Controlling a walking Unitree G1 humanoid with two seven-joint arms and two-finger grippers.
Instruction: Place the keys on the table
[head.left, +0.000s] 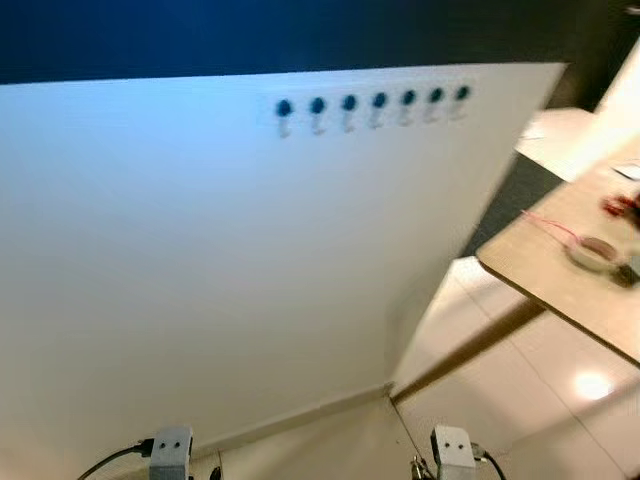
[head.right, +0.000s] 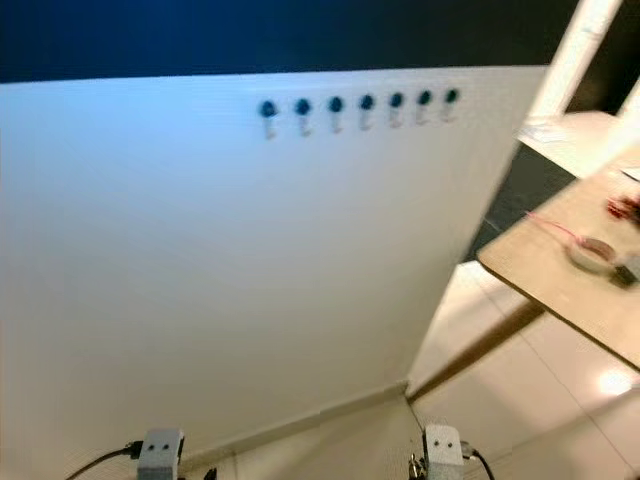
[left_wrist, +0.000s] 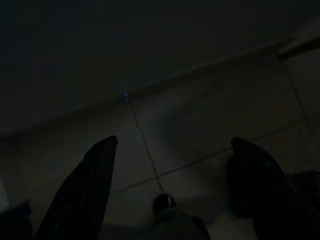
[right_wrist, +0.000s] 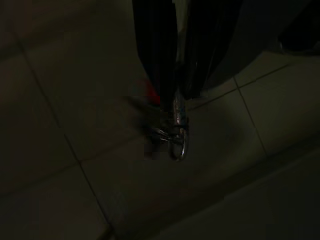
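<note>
In the dark right wrist view my right gripper (right_wrist: 175, 97) is shut on the keys (right_wrist: 176, 131): a metal ring and a key hang from between its black fingers (right_wrist: 155, 55) over the tiled floor. The left gripper (left_wrist: 172, 150) hangs open above the floor, with nothing between its fingers (left_wrist: 95, 180). The wooden table (head.left: 560, 270) stands off to the right in the eye views, well above and ahead of both wrists (head.left: 452, 447).
A white wall panel (head.left: 230, 260) with a row of blue key hooks (head.left: 375, 100) stands straight ahead. On the table lie a roll of tape (head.left: 592, 252) and a red item (head.left: 620, 205). Pale floor tiles (head.left: 520, 400) spread under the table.
</note>
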